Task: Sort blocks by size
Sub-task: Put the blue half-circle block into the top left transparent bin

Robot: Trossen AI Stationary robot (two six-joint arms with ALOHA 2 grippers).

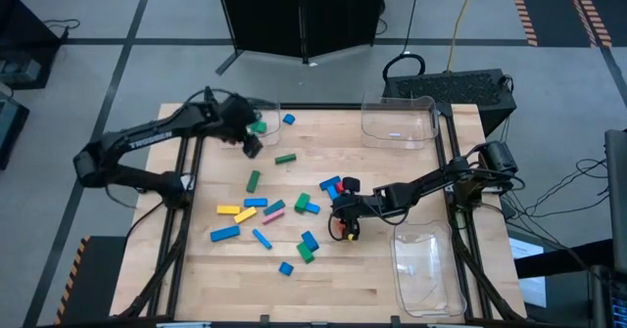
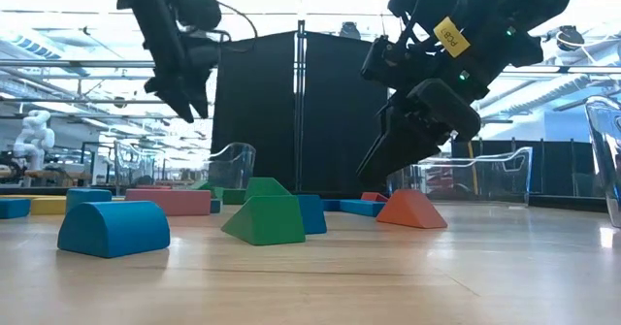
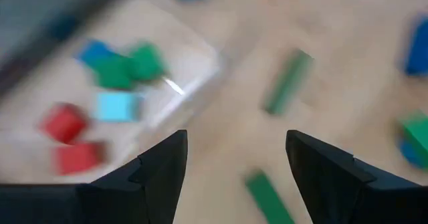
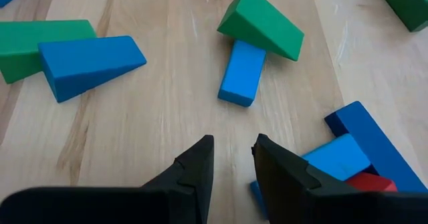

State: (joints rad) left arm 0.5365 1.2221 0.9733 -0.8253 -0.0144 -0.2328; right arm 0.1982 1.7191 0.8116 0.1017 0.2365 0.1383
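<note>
Several blocks in blue, green, yellow, pink and red lie scattered on the wooden table, such as a yellow bar, a green bar and a blue bar. My left gripper hangs open and empty above the table beside the far-left clear tray. That tray holds red, green and light blue blocks. My right gripper stands low over the table's middle with a narrow gap and nothing between its fingers. A blue block and a green wedge lie just beyond it.
A clear tray stands at the far right and another at the near right. An orange wedge lies by my right gripper. A blue half-round and a green wedge lie near the front.
</note>
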